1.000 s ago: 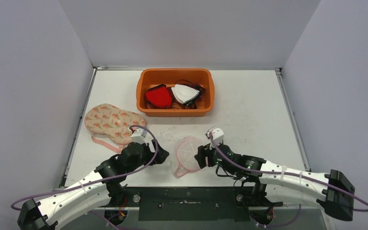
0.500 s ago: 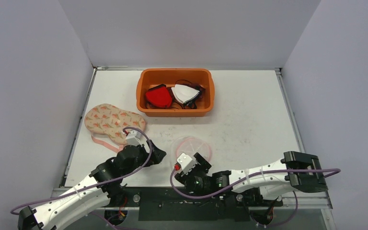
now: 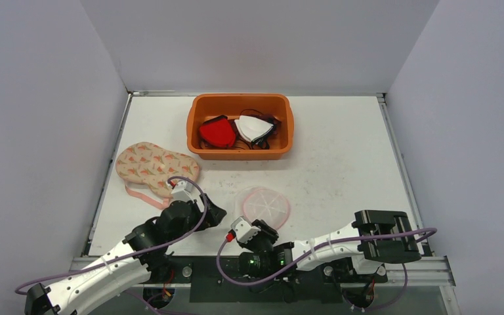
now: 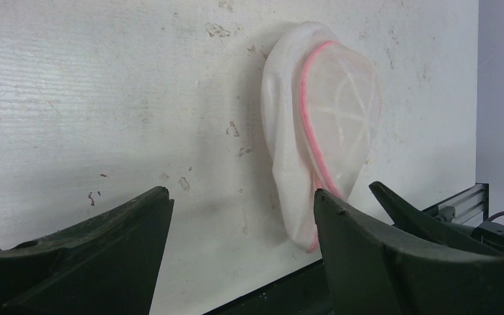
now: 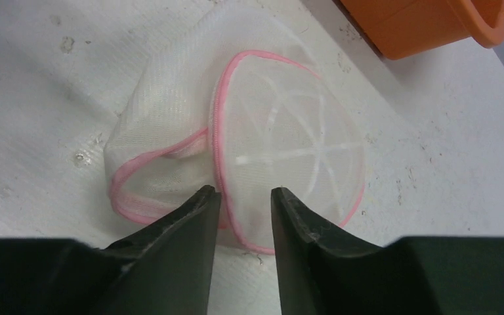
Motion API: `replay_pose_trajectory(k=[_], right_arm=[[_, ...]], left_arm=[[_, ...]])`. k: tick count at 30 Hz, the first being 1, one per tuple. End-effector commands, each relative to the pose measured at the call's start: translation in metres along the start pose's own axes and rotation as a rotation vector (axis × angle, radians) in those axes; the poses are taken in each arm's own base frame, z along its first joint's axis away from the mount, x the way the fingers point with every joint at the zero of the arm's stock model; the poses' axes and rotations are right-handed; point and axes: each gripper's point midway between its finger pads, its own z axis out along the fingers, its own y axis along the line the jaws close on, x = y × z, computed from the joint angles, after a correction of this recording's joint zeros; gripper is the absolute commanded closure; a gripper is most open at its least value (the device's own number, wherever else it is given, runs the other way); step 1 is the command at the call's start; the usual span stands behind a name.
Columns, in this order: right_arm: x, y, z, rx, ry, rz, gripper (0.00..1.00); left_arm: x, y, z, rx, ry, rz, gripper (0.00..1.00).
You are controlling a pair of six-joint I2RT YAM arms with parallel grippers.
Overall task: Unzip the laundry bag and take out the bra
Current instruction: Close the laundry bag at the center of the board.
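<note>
Since the laundry bag (image 3: pixel 264 207) lies on the table (image 3: pixel 341 170) between my two tools, the top view puts my right tool (image 3: pixel 268 231) just in front of it and nearer, and my left tool (image 3: pixel 218 213) beside it on the left

From the left wrist, my left tool (image 4: pixel 241 193) is spread wide and empty; the bag is ahead to the right, its long axis along my line of sight, close to the near table edge

From the right wrist, my right tool (image 5: pixel 244 191) is parted narrowly and grips nothing; the bag's pink rim (image 5: pixel 218 131) is straight ahead, with open table before the orange bin (image 5: pixel 426 26)

Right end effector (image 5: pixel 244 191) partly hides the laundry bag (image 5: pixel 289 131).
</note>
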Motion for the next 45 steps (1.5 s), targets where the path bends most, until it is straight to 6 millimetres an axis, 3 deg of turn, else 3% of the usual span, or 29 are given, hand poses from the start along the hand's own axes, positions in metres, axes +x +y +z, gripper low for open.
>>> replay_pose_trajectory(k=[1, 8, 15, 18, 19, 20, 22, 25, 28, 39, 42, 45], right_arm=[[-0.022, -0.02, -0.006, 0.115, -0.051, 0.044, 0.7], [-0.038, -0.039, -0.022, 0.124, -0.067, 0.092, 0.94], [-0.066, -0.068, -0.04, 0.101, -0.085, 0.184, 0.95], [-0.063, -0.053, -0.038, -0.018, -0.061, 0.16, 0.95], [-0.058, -0.045, -0.037, -0.05, -0.054, 0.146, 0.83], [-0.051, -0.037, -0.035, -0.079, -0.045, 0.126, 0.63], [-0.036, -0.024, -0.031, -0.115, -0.027, 0.094, 0.36], [-0.026, -0.011, -0.026, -0.15, -0.028, 0.081, 0.28], [-0.02, -0.004, -0.02, -0.16, -0.021, 0.061, 0.26], [0.007, -0.013, 0.012, -0.039, 0.066, 0.012, 0.3], [0.008, -0.02, 0.016, 0.006, 0.071, 0.014, 0.42], [0.003, -0.026, 0.014, 0.031, 0.056, 0.036, 0.61]], left_arm=[[-0.002, -0.006, 0.0, 0.029, -0.013, -0.018, 0.23], [-0.003, -0.023, 0.003, 0.105, -0.008, -0.034, 0.23], [-0.006, -0.07, 0.002, 0.308, 0.011, -0.079, 0.23], [-0.009, -0.075, 0.007, 0.297, 0.012, -0.071, 0.23], [-0.008, -0.071, 0.009, 0.274, 0.014, -0.069, 0.23], [-0.007, -0.065, 0.011, 0.244, 0.016, -0.072, 0.23], [-0.002, -0.047, 0.015, 0.163, 0.022, -0.084, 0.23], [0.004, -0.025, 0.015, 0.078, 0.021, -0.123, 0.23], [0.006, -0.014, 0.012, 0.053, 0.013, -0.147, 0.23], [0.01, -0.008, 0.01, 0.049, 0.017, -0.161, 0.22], [0.011, -0.008, 0.012, 0.049, 0.022, -0.16, 0.23], [0.012, -0.009, 0.012, 0.052, 0.024, -0.161, 0.22]])
